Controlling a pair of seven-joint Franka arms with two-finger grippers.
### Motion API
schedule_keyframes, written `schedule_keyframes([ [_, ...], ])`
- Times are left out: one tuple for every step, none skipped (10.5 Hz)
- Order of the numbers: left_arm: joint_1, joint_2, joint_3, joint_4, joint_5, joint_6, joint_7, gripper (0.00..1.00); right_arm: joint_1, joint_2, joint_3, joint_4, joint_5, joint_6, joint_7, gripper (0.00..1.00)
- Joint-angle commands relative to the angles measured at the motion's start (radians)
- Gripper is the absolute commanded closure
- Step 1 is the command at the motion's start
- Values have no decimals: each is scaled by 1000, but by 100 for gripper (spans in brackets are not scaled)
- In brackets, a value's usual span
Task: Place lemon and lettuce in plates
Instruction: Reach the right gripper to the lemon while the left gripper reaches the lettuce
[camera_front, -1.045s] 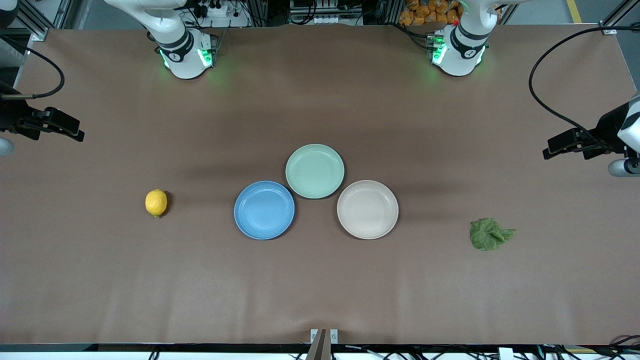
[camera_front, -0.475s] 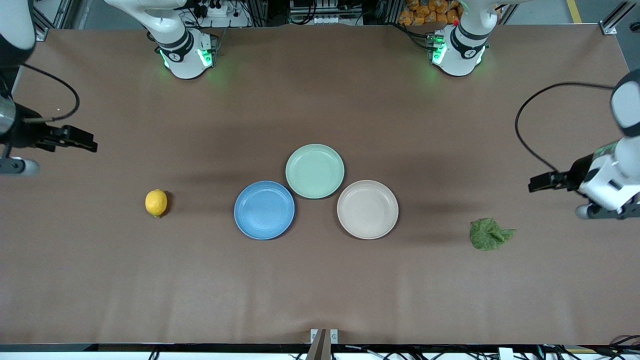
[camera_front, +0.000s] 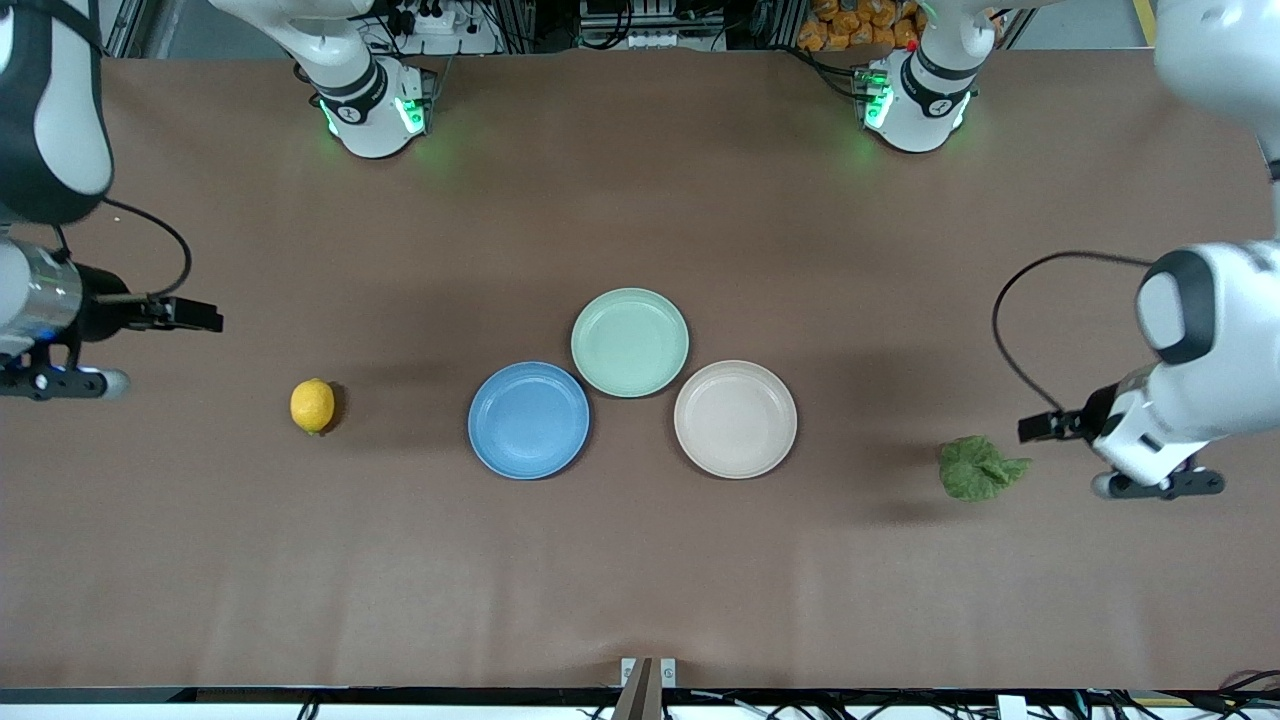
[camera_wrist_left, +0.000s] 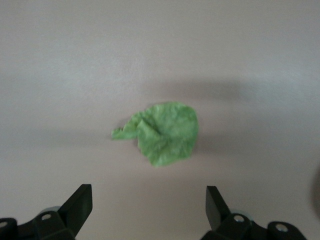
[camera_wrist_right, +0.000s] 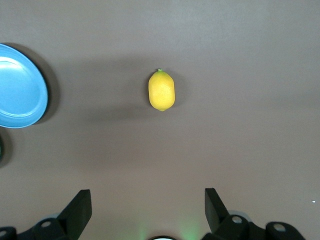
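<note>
Left gripper (camera_wrist_left: 145, 212), jaws wide and empty, hovers just beside the lettuce (camera_front: 978, 468); right gripper (camera_wrist_right: 147, 212), equally wide and empty, hovers near the lemon (camera_front: 312, 405).

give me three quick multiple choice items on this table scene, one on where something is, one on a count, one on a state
1. Where is the lemon?
A. on the blue plate
B. on the table toward the right arm's end
C. in a gripper

2. How many plates?
A. two
B. three
C. four

3. The left gripper is
A. open, holding nothing
B. shut on the lettuce
C. shut, holding nothing

Key: 1 B, it lies on bare table beside the blue plate; 2 B, blue, mint green and beige; 3 A, fingers apart, lettuce lying loose on the table.
</note>
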Motion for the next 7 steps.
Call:
schedule_keyframes([
  [15,76,4,20,29,56,-30,0,-15,63,8,13,16,17,-11,0],
  [27,100,4,20,27,69,-30,0,-10,87,8,12,24,47,-10,0],
  [26,122,4,21,27,75,-30,0,-8,109,8,7,36,67,-10,0],
  [17,142,4,26,27,76,-31,0,-8,109,7,-25,57,113,-10,0],
  [9,148,4,27,27,102,-33,0,-8,108,8,-61,57,165,-10,0],
  [-8,162,4,26,29,112,-42,0,-8,108,8,-94,57,213,-11,0],
  [-35,182,6,26,29,128,-62,0,-7,109,8,-127,57,262,-13,0],
])
